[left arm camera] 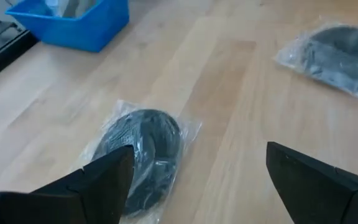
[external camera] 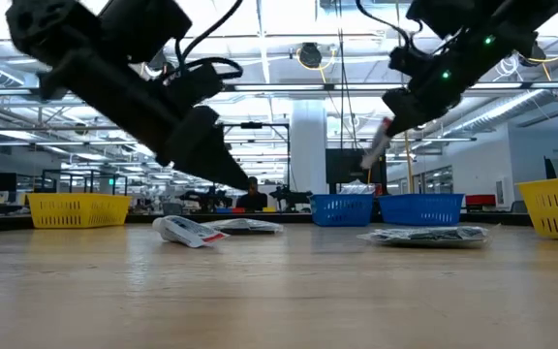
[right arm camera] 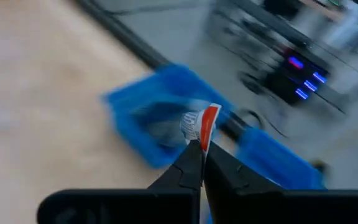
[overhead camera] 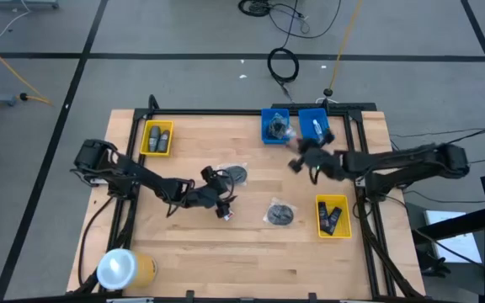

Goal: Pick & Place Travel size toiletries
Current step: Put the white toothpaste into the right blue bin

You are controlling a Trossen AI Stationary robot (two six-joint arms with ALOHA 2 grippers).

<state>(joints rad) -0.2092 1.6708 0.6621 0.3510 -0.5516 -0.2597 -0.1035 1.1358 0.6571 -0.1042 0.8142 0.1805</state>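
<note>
My right gripper [overhead camera: 296, 162] hangs above the table near the two blue bins, shut on a little white tube with a red mark [right arm camera: 201, 124], also seen in the low view [external camera: 374, 152]. My left gripper [overhead camera: 222, 187] is open and low over the table's middle. A round grey disc in a clear bag [left arm camera: 139, 151] lies flat just ahead of its fingers, untouched. A second bagged disc [overhead camera: 280, 214] lies flat to the right. Another white tube [external camera: 187, 231] lies on the table by the left gripper [external camera: 223, 173]. My right gripper pinches the white tube between its two fingertips at the tube's lower end [right arm camera: 199, 140]. The red-marked end [right arm camera: 209, 118] sticks out beyond the fingers. The tube is lifted clear of the table, slanting down below the gripper in the low view [external camera: 374, 152].
Two blue bins [overhead camera: 275, 126] [overhead camera: 314, 124] stand at the far edge, with items inside. One yellow bin [overhead camera: 157, 139] sits far left and another [overhead camera: 333, 216] near right, both holding dark bottles. A big yellow tub [overhead camera: 125, 268] stands at the near left corner.
</note>
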